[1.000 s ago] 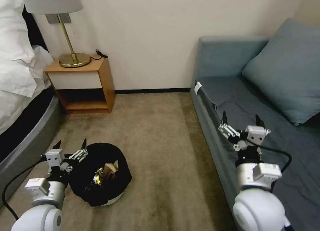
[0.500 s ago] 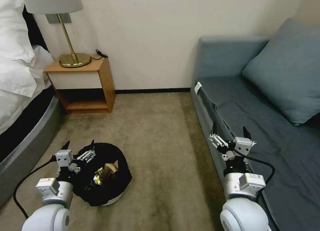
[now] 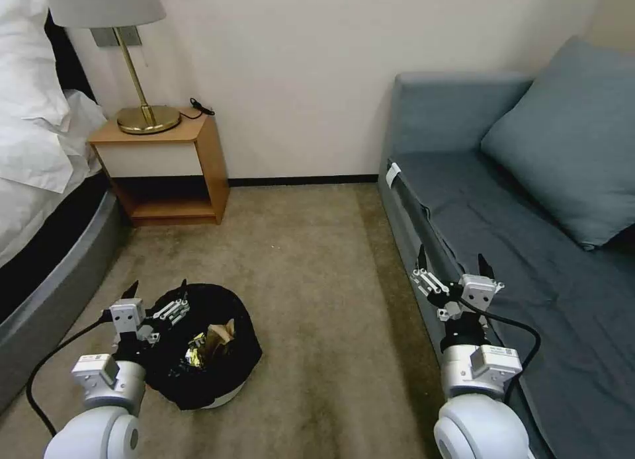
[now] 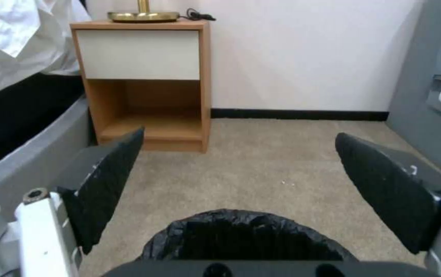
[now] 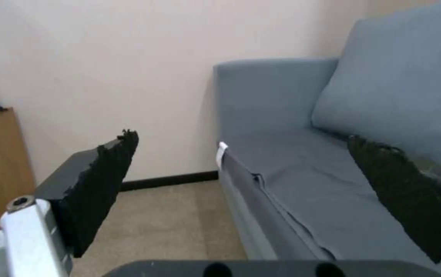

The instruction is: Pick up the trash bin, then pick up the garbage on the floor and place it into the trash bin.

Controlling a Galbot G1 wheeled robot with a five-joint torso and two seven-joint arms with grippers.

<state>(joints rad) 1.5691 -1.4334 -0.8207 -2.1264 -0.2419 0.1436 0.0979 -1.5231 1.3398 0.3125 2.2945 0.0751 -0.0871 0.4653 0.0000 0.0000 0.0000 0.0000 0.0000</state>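
The trash bin [image 3: 233,313], a round basket with a black bag liner and a pale base, stands on the carpet at the lower left. Inside it lies garbage: a tan paper bag [image 3: 218,336] and a shiny crumpled wrapper [image 3: 194,354]. My left gripper [image 3: 157,288] hovers open over the bin's left rim, touching nothing. In the left wrist view the left gripper [image 4: 239,134] is open above the bin's black rim [image 4: 241,234]. My right gripper [image 3: 452,257] is open and empty over the sofa's front edge; the right wrist view shows the right gripper [image 5: 242,137] with its fingers spread.
A wooden nightstand [image 3: 159,161] with a brass lamp [image 3: 147,118] stands against the back wall. The bed [image 3: 40,201] runs along the left. A grey-blue sofa [image 3: 529,247] with a cushion [image 3: 569,141] lines the right. Open carpet [image 3: 311,267] lies between.
The right arm has dropped and drawn in towards the sofa's front edge. The left arm has shifted slightly right and down towards the bin. Both grippers stay open, and the bin has not moved.
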